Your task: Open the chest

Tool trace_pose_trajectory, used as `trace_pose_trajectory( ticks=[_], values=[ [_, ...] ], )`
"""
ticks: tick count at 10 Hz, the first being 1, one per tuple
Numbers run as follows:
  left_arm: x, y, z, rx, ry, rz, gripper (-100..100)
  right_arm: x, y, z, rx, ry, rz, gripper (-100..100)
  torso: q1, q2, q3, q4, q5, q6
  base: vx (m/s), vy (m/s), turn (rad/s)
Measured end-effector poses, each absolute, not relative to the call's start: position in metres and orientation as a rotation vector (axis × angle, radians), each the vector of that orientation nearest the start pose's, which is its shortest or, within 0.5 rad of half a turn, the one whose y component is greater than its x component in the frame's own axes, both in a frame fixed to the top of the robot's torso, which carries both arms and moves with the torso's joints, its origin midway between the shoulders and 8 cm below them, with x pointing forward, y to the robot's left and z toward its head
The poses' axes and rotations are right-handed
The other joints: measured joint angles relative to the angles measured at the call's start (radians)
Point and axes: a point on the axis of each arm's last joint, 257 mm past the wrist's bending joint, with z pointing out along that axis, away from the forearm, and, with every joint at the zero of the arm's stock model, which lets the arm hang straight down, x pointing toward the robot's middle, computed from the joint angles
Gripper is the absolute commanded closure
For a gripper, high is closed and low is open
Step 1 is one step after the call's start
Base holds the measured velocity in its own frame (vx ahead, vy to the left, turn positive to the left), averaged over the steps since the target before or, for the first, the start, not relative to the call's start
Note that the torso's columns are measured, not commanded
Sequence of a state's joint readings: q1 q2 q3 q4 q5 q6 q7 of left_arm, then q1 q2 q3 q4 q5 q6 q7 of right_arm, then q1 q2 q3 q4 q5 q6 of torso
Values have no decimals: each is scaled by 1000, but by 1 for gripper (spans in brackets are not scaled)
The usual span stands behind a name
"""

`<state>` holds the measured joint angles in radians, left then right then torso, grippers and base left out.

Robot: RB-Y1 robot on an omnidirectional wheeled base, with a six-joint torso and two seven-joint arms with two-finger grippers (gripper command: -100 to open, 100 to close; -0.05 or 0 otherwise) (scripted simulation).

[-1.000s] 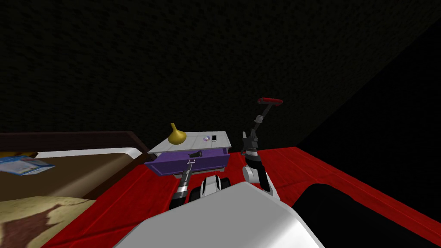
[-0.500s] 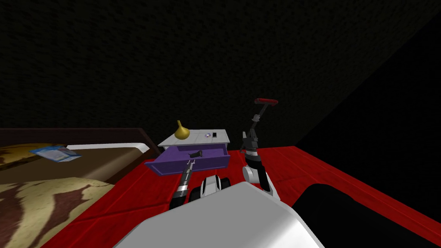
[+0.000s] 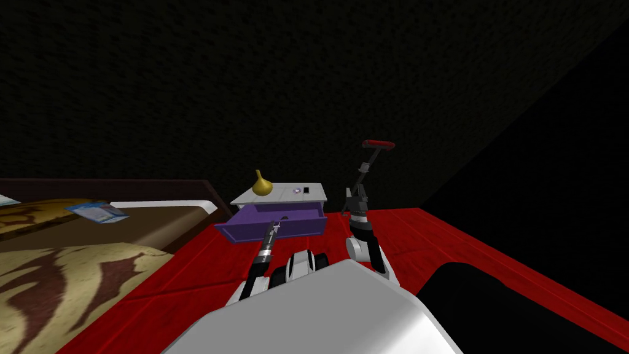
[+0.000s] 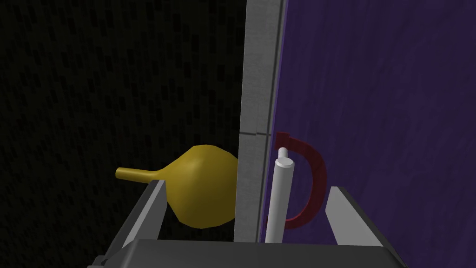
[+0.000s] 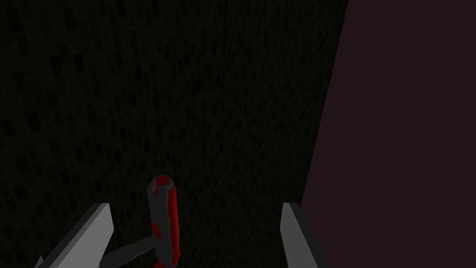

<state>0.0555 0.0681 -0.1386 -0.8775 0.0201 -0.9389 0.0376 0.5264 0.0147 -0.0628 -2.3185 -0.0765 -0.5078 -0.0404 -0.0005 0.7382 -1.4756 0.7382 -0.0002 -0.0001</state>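
Chest (image 3: 293, 195) stands beside bed (image 3: 92, 258), drawer (image 3: 301, 227) pulled well out, so opening looks largely done. Left end effector (image 3: 276, 226) at drawer front, fingers spread either side of red handle (image 4: 316, 172), not pinching. Right end effector (image 3: 356, 200) raised, open, empty. Remaining: probably just backing clear.

You are reaching your left arm forward and low, its gripper (image 3: 277, 225) (image 4: 248, 186) sitting at the front of the chest (image 3: 304, 226) with both fingers standing wide apart. You are holding your right arm just right of the chest, forearm upright, its gripper (image 3: 356, 196) (image 5: 195, 205) pointing up, fingers likewise spread.
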Motion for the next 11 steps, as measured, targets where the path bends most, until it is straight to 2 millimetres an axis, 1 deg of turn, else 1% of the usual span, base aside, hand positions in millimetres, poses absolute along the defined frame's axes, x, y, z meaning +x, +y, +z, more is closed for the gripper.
trace_pose_trajectory(
  ticks=[2, 3, 7, 8, 11],
  values=[
    [449, 195, -336, -1011, 1152, -1381, -100, 326, -311, 36, 699, 521, 1320, 0, 1, 0, 0, 0, 0, 0, -93, 2, 24],
    [462, 193, -331, -1011, 1154, -1382, -100, 326, -311, 36, 699, 521, 1320, 0, 0, 1, 0, 1, 0, 1, -71, 2, -3],
    [481, 191, -318, -1012, 1161, -1383, -100, 326, -311, 36, 699, 521, 1320, 0, 0, 0, 0, 1, -1, -1, -43, 6, 6],
    [482, 191, -319, -1016, 1165, -1381, 0, 326, -311, 36, 699, 521, 1320, 0, 0, 1, 0, 1, 0, 0, 0, 0, 0],
    [481, 191, -320, -1018, 1167, -1380, 0, 326, -311, 36, 699, 521, 1320, 0, 0, 0, 0, 0, 0, 0, 0, 0, 0]
  ],
)
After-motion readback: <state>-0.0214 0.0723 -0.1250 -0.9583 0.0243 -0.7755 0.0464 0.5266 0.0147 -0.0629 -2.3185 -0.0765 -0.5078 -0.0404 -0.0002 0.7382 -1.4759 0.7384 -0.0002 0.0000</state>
